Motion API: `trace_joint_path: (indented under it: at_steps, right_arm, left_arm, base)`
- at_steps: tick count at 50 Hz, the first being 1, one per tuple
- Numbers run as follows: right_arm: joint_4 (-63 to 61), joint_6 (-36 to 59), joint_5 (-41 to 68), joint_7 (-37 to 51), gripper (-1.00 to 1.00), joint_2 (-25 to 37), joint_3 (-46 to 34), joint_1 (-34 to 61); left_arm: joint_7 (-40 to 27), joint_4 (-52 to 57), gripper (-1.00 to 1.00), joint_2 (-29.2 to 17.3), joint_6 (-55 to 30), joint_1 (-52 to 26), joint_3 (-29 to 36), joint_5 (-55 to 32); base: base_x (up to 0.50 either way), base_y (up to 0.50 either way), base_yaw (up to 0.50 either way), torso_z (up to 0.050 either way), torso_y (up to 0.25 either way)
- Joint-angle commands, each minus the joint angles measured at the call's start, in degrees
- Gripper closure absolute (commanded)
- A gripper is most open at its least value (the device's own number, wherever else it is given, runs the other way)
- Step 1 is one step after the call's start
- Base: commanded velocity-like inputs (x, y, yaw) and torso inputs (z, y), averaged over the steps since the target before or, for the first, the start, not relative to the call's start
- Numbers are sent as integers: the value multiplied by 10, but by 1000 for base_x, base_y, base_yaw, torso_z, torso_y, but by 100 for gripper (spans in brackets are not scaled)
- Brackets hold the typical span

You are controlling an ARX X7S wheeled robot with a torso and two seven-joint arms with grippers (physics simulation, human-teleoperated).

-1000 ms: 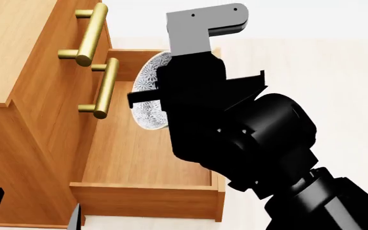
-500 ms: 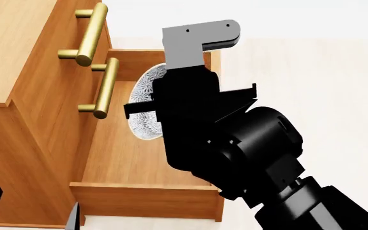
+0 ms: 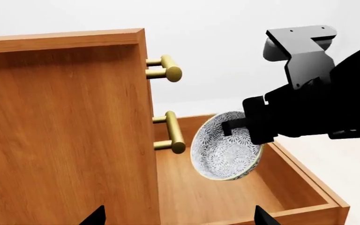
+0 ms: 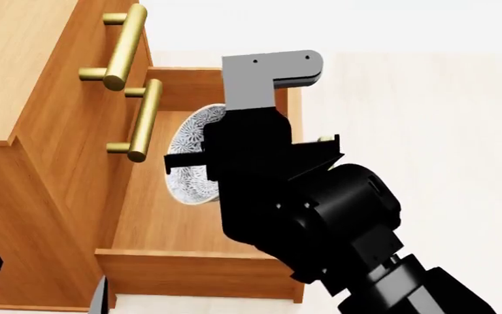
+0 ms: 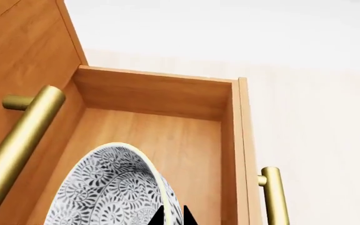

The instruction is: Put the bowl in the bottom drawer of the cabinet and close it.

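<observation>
- Bowl [image 3: 225, 146] — you hold it tipped on edge over the open bottom drawer [image 4: 200, 267], rim clamped by the right gripper [image 3: 237, 125], mouth facing the left wrist camera. It hangs clear of the drawer floor; no contact shows.
- Key relation: the bare drawer floor lies straight below the bowl, between the cabinet [image 3: 61, 131] face and the drawer's outer side wall. The bowl's round face stands near vertical, so you will likely need to roll the wrist level — or accept a tilted drop.
- Clearance, cabinet side: in the head view the bowl's rim sits near the middle drawer handle [image 4: 138, 122], apart from it. Judgement: that brass bar is the snag risk as you lower.
- The right arm carries the load and is the nearer one. The left gripper [image 3: 176, 216] shows only as two dark finger tips spread wide at the frame edge, holding nothing, off to the cabinet's side.
- Hidden: the right arm's black body covers the bowl's right part in the head view; foot and far rim unseen there.
- The right wrist view cuts the bowl off low. The bottom drawer's handle [image 5: 275, 199] shows only partly.
</observation>
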Motion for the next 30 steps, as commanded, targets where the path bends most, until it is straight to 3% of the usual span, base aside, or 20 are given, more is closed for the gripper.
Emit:
trace_joint_path:
  at_steps: [1,30]
  right_arm:
    - [29,-12,-14,-40,100,-20,13,-6]
    - [102,-50,-17,-76,100,-52,10,-14]
  left_arm:
    - [14,2,-100,12,5,-1,-17,5]
    - [14,2,-100,12,2,-1,-15,8]
  base:
    - [0,0,0,0,0]
    - [0,0,0,0,0]
